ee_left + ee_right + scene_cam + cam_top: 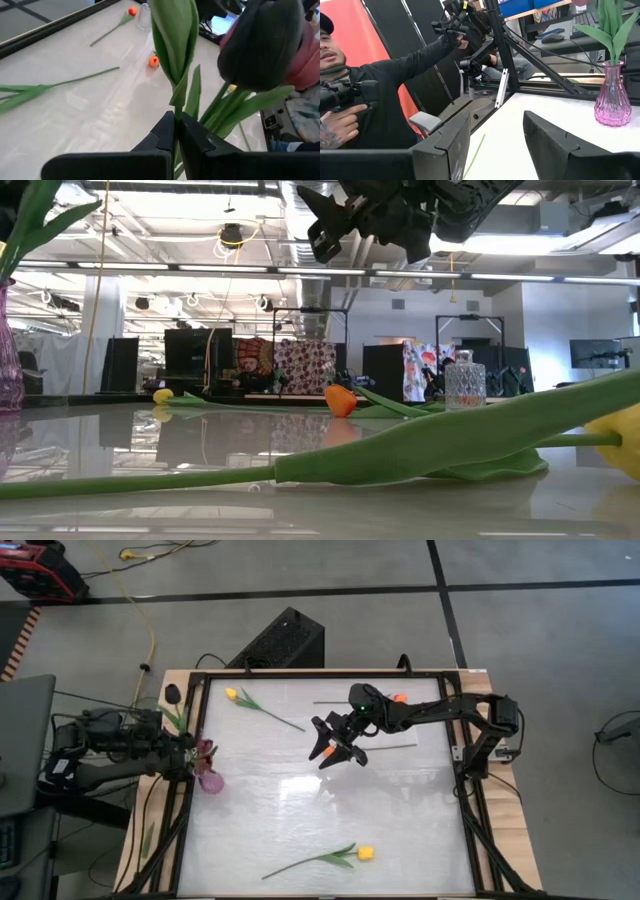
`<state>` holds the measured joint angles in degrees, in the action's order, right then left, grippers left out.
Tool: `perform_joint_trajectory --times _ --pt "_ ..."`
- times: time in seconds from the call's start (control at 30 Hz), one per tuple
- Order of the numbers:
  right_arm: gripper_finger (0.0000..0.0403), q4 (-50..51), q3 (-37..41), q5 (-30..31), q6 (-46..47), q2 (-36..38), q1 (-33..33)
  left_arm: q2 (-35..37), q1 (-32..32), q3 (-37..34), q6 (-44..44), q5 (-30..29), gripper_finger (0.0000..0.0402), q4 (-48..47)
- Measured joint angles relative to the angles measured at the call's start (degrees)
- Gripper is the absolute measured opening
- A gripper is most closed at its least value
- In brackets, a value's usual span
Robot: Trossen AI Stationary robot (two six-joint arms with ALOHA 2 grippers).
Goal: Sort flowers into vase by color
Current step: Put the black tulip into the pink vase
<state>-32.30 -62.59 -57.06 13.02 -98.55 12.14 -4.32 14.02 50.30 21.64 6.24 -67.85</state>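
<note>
At the table's left edge my left gripper (190, 745) is shut on a tulip's green stem (175, 107), right beside the pink glass vase (210, 782). A dark maroon head (260, 45) and more green stems show close by; whether the held stem's lower end is in the vase is hidden. My right gripper (335, 750) hangs open above the middle of the table, holding nothing. Flat on the table lie a yellow tulip (232, 694) at the far left, an orange one (400, 697) at the far right and a second yellow one (365, 853) near the front. My left gripper pinches the thin green stem (175, 131) between its two fingers, just below a folded leaf (172, 45). The fingers lie across the stem. Stem and leaf rise beyond the fingertips, clear of the table; the part behind the fingers is hidden by the gripper.
A clear glass vase (462, 380) stands toward the table's far side, with another orange head (340, 400) lying near it. A black frame (190, 830) borders the white tabletop. A person (375, 90) shows beyond the table in the right wrist view. A black box (285, 640) sits behind the far edge.
</note>
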Motion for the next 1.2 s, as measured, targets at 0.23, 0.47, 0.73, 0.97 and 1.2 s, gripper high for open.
perform_joint_trajectory --times 0.23,0.47,0.73,0.97,1.2 --pt "0.0207 0.14 0.00 0.02 0.04 -0.01 0.00 0.00 -0.01 0.03 2.56 -0.24 0.0034 -0.16" --pt "0.0207 0.19 0.00 0.04 0.15 -0.01 0.00 0.00 -0.02 0.04 5.86 0.70 0.0089 -1.22" --pt "0.0207 0.19 0.00 0.04 0.15 -0.01 0.04 -0.37 0.00 0.07 16.20 9.33 0.0107 -4.65" --pt "0.0207 0.01 0.00 0.08 0.15 -0.01 0.84 -2.26 0.00 0.07 22.56 13.30 0.0107 -5.63" --pt "0.0207 -0.32 0.00 0.13 0.90 -0.01 1.55 -5.06 0.00 0.09 16.46 12.81 0.0107 -4.54"
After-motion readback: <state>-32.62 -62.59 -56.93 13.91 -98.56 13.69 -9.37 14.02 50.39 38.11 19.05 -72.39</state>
